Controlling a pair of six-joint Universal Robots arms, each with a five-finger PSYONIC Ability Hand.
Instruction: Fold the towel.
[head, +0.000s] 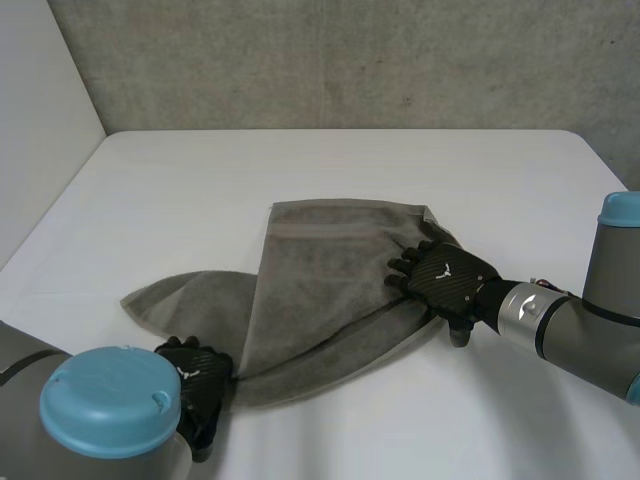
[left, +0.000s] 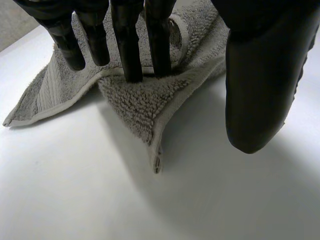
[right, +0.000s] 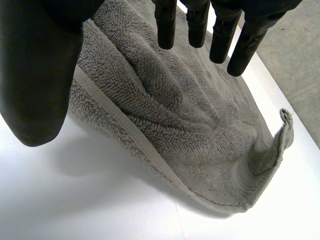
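The grey towel (head: 320, 290) lies partly folded in the middle of the white table, with one flap laid over and a rounded tail trailing toward the near left. My left hand (head: 200, 380) is at the towel's near edge. In its wrist view the straight fingers (left: 127, 45) rest their tips on the towel (left: 135, 100) just behind a pointed corner (left: 157, 162), and the thumb (left: 260, 90) hangs clear over bare table. My right hand (head: 445, 280) lies flat on the towel's right side. Its fingers (right: 220, 35) are spread straight over the towel (right: 175, 115), thumb (right: 40, 75) apart.
Bare white table (head: 300, 170) surrounds the towel, with a grey wall behind. My right arm (head: 590, 310) comes in from the right and my left arm's blue cap (head: 110, 400) sits at the near left. One towel corner (right: 282, 130) curls upward beyond my right hand.
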